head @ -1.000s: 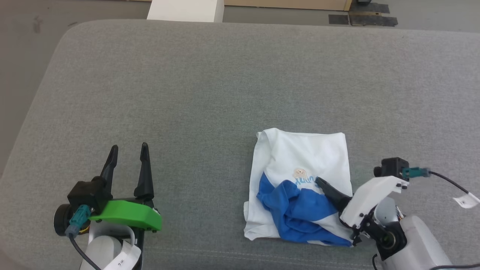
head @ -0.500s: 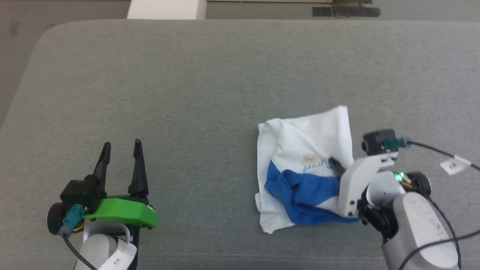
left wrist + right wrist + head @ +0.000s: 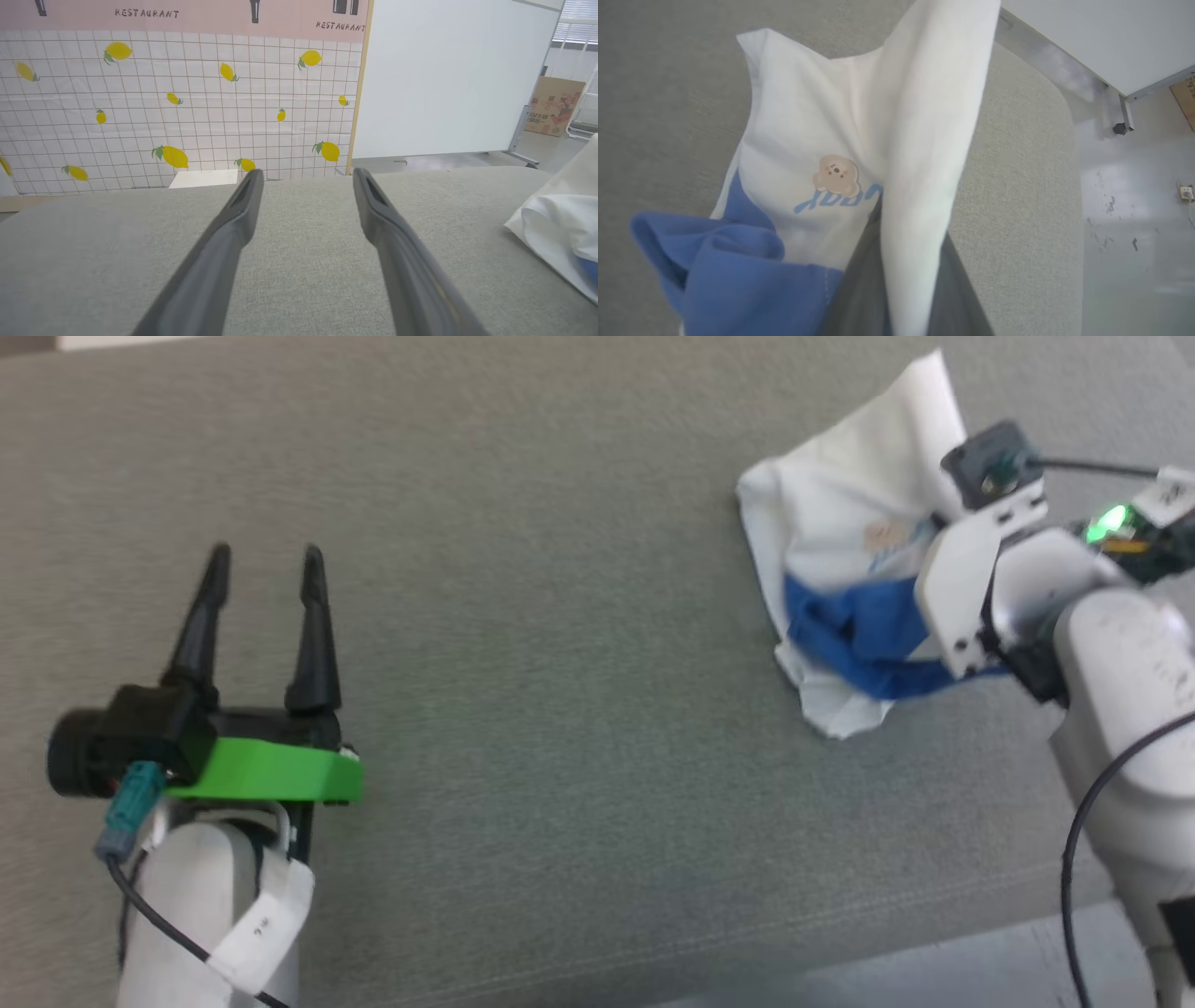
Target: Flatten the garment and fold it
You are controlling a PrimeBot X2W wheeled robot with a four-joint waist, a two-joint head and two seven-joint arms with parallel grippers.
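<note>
While holding the left claw (image 3: 266, 560) open and idle, pinches a white fold of the garment (image 3: 826, 537) in the closed right claw (image 3: 903, 280), raised over the right part of the table (image 3: 560, 616), likely so crumpled cloth hangs loose for flattening.

The dark tips of the right tool (image 3: 909, 242) hide under a fold of the soft white cotton T-shirt with blue sleeves (image 3: 798, 135). That wrist view's bottom edge cuts the shirt off.
</note>
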